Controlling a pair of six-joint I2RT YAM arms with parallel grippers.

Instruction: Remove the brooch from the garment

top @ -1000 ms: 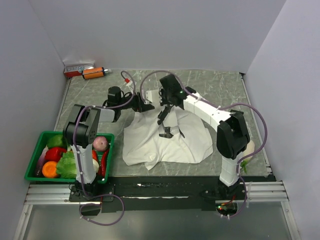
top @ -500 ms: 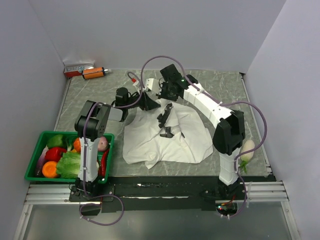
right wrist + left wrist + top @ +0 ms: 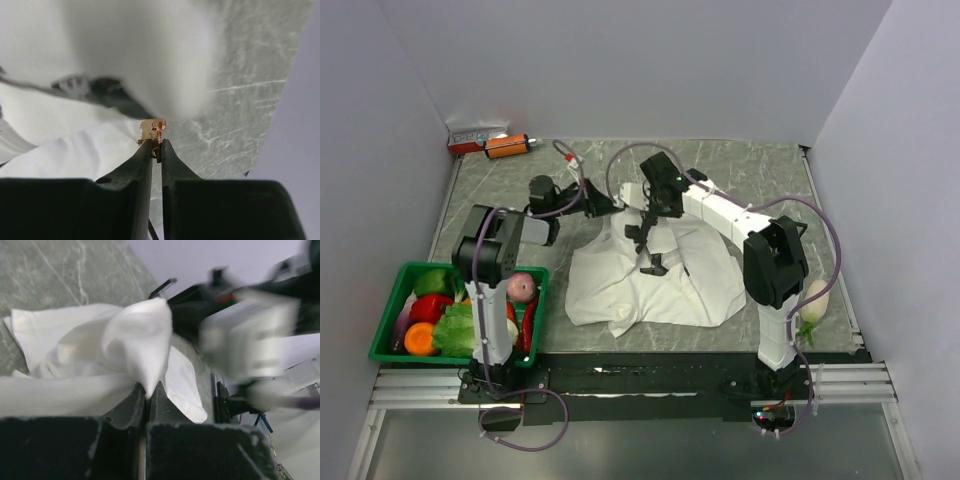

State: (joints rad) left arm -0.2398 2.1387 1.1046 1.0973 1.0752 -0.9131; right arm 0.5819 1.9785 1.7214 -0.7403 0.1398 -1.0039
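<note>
Nearest you, left of the garment (image 3: 655,285), sits a green basket (image 3: 386,318) of vegetables; a pale vegetable (image 3: 812,300) lies on the table (image 3: 760,170) to the garment's right, near the right arm's base. The garment is a crumpled white heap, its black print showing near the top of the heap.

At the garment's far left edge, your left gripper (image 3: 148,389) has its jaws pressed almost together on a raised peak of white cloth, pulling that fold up off the rest. At the garment's far edge, just right of that fold, your right gripper (image 3: 156,146) is closed to a thin slit. The brooch (image 3: 152,129), a tiny gold piece with a reddish glint, is nipped at its very tips. The brooch sits against a blurred white bulge of the garment, with a dark streak of print just beside it. You cannot tell from the wrist view whether it is pinned through the cloth or free of it.

Well beyond the garment's far left corner, an orange bottle (image 3: 507,146) and a small box (image 3: 477,136) lie by the back wall.
</note>
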